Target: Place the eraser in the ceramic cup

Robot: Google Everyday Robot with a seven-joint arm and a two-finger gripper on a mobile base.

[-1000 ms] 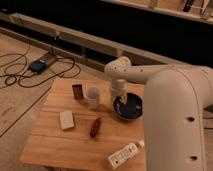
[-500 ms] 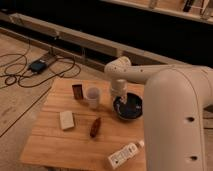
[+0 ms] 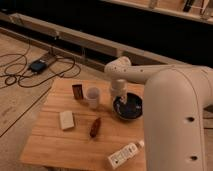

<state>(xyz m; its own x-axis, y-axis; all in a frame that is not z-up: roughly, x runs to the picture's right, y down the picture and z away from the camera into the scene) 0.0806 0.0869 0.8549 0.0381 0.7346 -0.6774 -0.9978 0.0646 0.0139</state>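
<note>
The eraser (image 3: 77,91), a small dark block with a reddish-brown edge, stands on the wooden table (image 3: 50,140) at the back left. The white ceramic cup (image 3: 93,97) stands just right of it, apart from it. My gripper (image 3: 119,100) hangs from the white arm at the left rim of the dark bowl (image 3: 129,106), to the right of the cup. It holds nothing that I can see.
A pale cream square block (image 3: 66,120) lies front left. A reddish-brown oblong object (image 3: 94,127) lies mid-table. A white bottle (image 3: 125,154) lies near the front edge. My big white arm (image 3: 175,115) covers the right side. Cables and a dark box (image 3: 37,65) lie on the floor at the left.
</note>
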